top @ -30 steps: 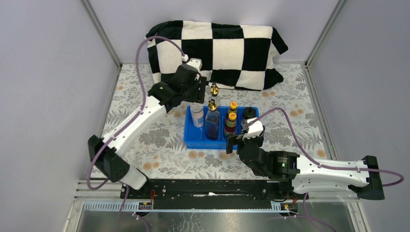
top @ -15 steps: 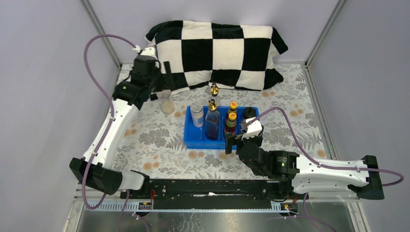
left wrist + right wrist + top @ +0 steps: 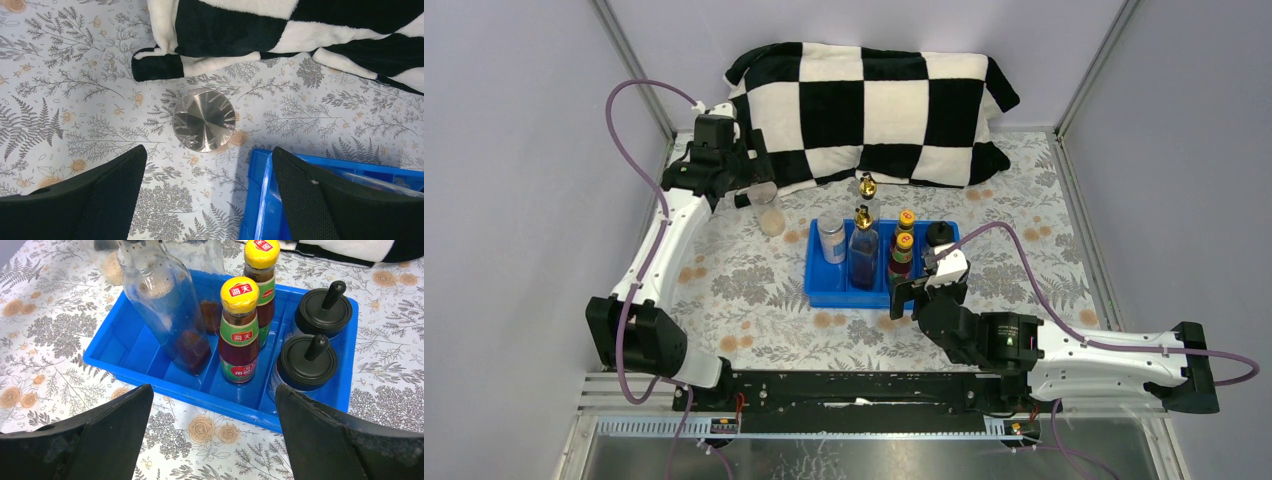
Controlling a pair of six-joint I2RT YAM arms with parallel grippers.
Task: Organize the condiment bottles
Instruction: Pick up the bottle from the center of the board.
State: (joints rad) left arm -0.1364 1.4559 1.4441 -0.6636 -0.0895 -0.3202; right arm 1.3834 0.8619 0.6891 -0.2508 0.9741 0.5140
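A blue tray (image 3: pixel 819 285) holds a grey-lidded jar (image 3: pixel 831 238), two gold-topped bottles (image 3: pixel 864 250), two yellow-capped sauce bottles (image 3: pixel 239 335) and two black-capped shakers (image 3: pixel 306 360). Another grey-lidded jar (image 3: pixel 204 120) stands on the table left of the tray, by the checkered cloth. My left gripper (image 3: pixel 208 151) hangs open above the table just short of that jar (image 3: pixel 770 216), holding nothing. My right gripper (image 3: pixel 214 390) is open and empty at the tray's near wall, in front of the sauce bottles. In the top view the left gripper (image 3: pixel 752 190) is at the far left, the right gripper (image 3: pixel 931 290) near the tray's front right corner.
A black-and-white checkered cloth (image 3: pixel 874 110) lies bunched along the back of the table, its corner (image 3: pixel 160 67) close behind the loose jar. Grey walls enclose the table on three sides. The tray's left corner (image 3: pixel 260 200) sits under my left gripper's right finger.
My left arm swung left from beside the tray to over the loose jar, and its jaws opened wide. The right arm and the tray's bottles have not moved.
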